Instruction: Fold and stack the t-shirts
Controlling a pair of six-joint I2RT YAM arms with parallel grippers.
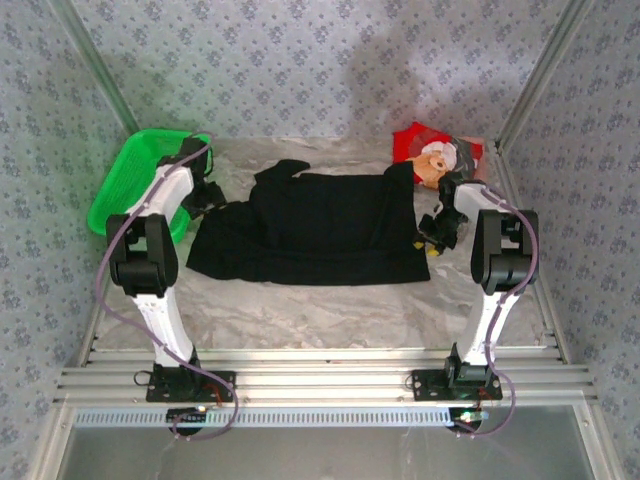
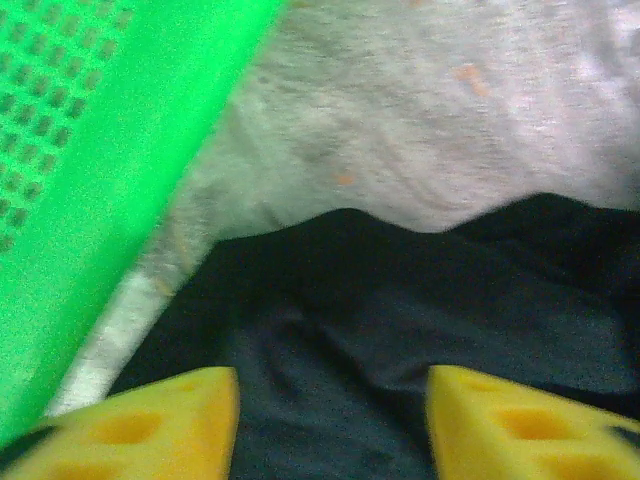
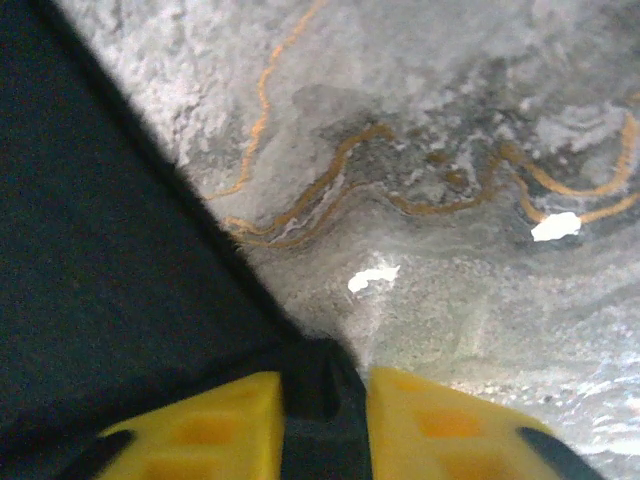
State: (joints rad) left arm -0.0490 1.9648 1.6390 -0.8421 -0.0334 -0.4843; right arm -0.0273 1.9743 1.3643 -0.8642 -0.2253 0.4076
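Black t-shirt [image 1: 320, 230]: laid wide and mostly flat across the middle of the bench [image 1: 300, 310], between the two arms. Its near hem is fairly straight, and a rumpled hump is raised at its far left edge.
Left jaws: raised above the shirt's left edge. From the left wrist they are seen spread well apart over black cloth, with nothing pinched between them.
Right jaws: set at the shirt's right edge. A tuck of black cloth is seen in the narrow gap between them (whether it is clamped or merely lying there cannot be told).
Green basket [image 1: 125, 185]: tilted at the far left corner, just beside the left jaws, with a strip of bench showing between it and the shirt.
Red t-shirt [image 1: 440, 155]: folded small in the far right corner, just beyond the black shirt's far right corner, with its printed figure uppermost.
Step in hand: judged to be the folding of the black shirt, at a pause between folds. The task is reckoned less than half done, since nothing is stacked.
Next move: a firm hold on both side edges is called for, so that one half can be carried over the other. The hump should be flattened first, and the cloth lifted enough that it is not dragged along the bench.
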